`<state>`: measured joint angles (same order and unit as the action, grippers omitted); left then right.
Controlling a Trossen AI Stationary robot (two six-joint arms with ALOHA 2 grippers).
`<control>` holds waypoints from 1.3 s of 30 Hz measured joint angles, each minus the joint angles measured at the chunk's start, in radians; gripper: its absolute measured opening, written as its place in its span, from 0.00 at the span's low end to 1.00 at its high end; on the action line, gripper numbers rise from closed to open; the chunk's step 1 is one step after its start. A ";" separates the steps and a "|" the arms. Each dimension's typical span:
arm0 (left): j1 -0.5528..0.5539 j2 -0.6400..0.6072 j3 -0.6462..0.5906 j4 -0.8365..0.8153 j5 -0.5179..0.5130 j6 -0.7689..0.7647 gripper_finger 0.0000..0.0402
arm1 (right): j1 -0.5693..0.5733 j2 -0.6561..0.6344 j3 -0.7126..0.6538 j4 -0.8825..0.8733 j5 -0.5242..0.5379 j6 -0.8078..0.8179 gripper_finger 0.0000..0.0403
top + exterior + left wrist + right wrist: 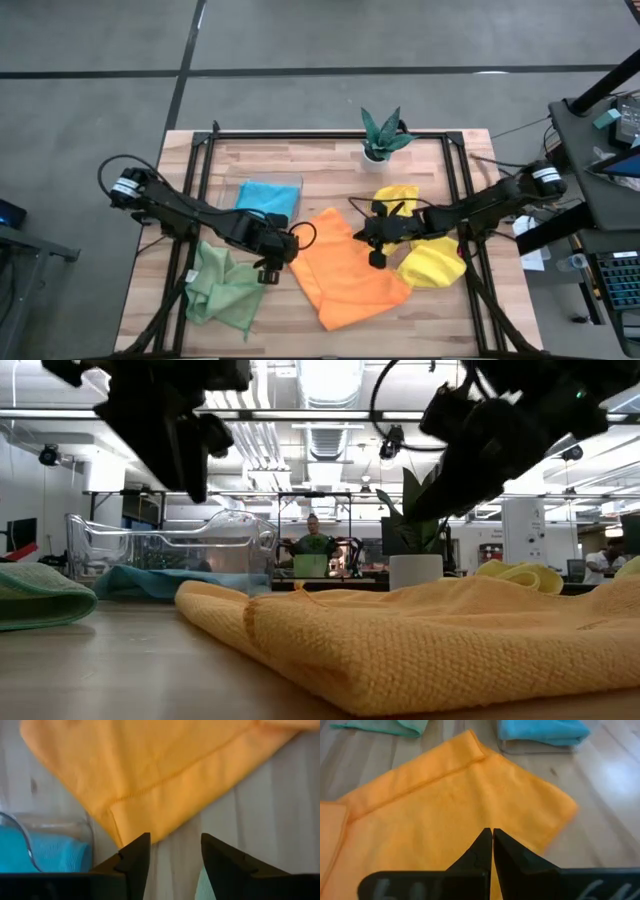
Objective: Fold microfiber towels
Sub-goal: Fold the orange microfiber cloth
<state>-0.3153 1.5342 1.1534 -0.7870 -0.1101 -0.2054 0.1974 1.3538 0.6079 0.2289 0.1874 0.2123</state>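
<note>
From above I see the orange towel [352, 268] folded at table centre, with the left gripper [270, 268] at its 9 o'clock edge. Only my left wrist view shows its fingers apart and empty. The right gripper [492, 851], fingers together, hovers over the towel's 3 o'clock side.

The left gripper [172, 852], jaws apart, hovers at the orange towel's [150, 765] folded corner, empty.

Nubby matt orange towel [352, 265] on smooth wooden table [330, 160].
</note>
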 joint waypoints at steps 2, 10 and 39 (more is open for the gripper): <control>0.000 -0.008 0.000 0.022 -0.004 0.000 0.40 | 0.000 0.055 0.006 0.054 -0.002 0.004 0.02; -0.002 -0.005 0.000 0.196 -0.033 0.000 0.40 | -0.006 0.244 0.120 0.107 -0.003 0.012 0.02; -0.027 0.010 -0.306 0.569 -0.082 -0.235 0.40 | -0.146 0.391 0.311 -0.099 -0.001 -0.166 0.02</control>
<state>-0.3427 1.5444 0.8470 -0.2178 -0.1917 -0.4403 0.0517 1.7443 0.9185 0.1298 0.1860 0.0463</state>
